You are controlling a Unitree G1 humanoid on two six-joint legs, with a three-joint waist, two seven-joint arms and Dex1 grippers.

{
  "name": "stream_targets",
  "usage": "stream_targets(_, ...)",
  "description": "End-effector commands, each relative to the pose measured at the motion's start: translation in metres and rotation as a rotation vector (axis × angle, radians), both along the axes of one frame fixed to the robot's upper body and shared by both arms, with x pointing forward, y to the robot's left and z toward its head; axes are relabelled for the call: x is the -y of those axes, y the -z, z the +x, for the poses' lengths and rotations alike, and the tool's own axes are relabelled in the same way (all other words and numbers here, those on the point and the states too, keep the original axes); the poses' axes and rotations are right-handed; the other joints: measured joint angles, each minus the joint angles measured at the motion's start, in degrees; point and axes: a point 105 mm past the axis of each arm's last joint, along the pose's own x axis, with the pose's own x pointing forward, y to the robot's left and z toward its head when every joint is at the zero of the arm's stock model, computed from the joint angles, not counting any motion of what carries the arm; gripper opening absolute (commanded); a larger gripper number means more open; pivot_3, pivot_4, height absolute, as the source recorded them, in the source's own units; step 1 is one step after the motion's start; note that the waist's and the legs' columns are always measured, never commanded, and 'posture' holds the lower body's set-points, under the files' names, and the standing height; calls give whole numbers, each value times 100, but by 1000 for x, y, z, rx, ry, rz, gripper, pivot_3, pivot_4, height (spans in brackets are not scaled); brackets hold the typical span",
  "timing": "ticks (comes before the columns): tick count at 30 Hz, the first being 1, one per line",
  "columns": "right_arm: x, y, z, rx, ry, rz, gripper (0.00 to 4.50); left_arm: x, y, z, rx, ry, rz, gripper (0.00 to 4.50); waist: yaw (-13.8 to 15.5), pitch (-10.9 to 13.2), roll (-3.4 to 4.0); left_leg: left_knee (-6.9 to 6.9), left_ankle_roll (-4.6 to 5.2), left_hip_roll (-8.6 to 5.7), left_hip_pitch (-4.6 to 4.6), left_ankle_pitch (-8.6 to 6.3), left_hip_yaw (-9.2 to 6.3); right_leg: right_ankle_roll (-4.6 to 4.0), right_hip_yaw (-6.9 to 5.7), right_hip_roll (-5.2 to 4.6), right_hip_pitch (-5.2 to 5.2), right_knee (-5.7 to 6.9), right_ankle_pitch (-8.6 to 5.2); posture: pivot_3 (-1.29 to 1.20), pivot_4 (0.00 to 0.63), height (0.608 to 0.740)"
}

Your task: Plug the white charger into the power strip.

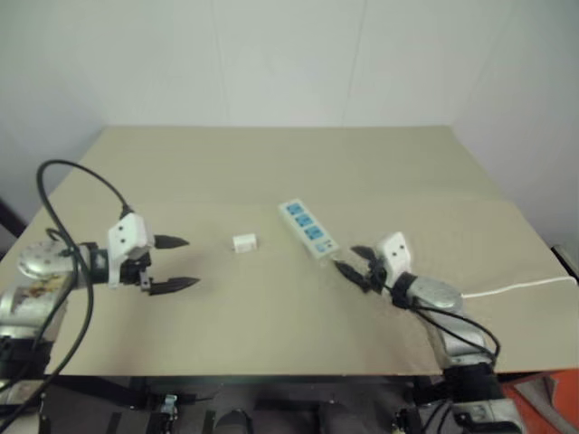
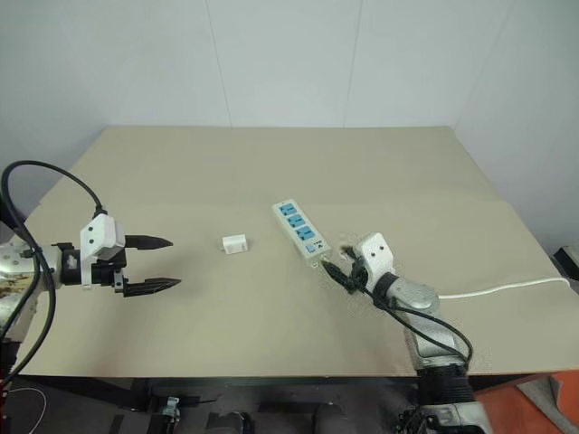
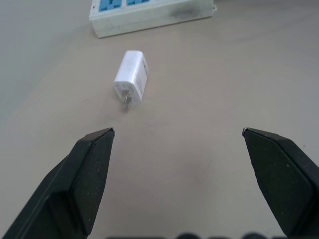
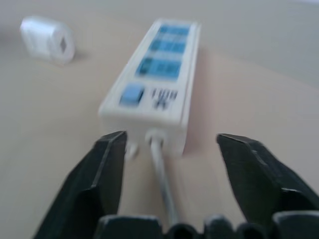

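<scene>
Left wrist view: white charger beyond spread left claw.

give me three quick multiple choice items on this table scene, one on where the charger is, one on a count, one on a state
1. The white charger lies:
A. plugged into the strip
B. on the table, between the left gripper and the power strip
C. in the right gripper

2. Blue socket faces on the strip:
A. one
B. three
C. five

3. The left gripper's jaws are:
A. wide open, empty
B. shut on the charger
C. shut on the cord

Key: 1 B, it lies apart from both; 2 B, three blue faces in a row; 3 A, the fingers stand apart with nothing between them.
</scene>
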Motion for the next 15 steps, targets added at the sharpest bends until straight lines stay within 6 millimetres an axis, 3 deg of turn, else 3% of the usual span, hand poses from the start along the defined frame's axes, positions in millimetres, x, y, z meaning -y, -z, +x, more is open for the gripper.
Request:
stream_targets(1, -7, -24, 0, 88, 28, 55, 4461, -1, -9, 1, 49, 5, 10, 4500, 12, 0, 0, 0, 0, -1, -4, 0, 1, -1, -2, -1, -1, -2, 0, 0, 150, 740)
stream_targets(15, -30, -6, 10, 42, 25, 41, 4461, -4, -11, -1, 77, -6, 22, 4500, -1, 0, 0, 1, 0, 1, 2, 0, 0, 2, -4, -1, -1, 3, -1, 0, 150, 740)
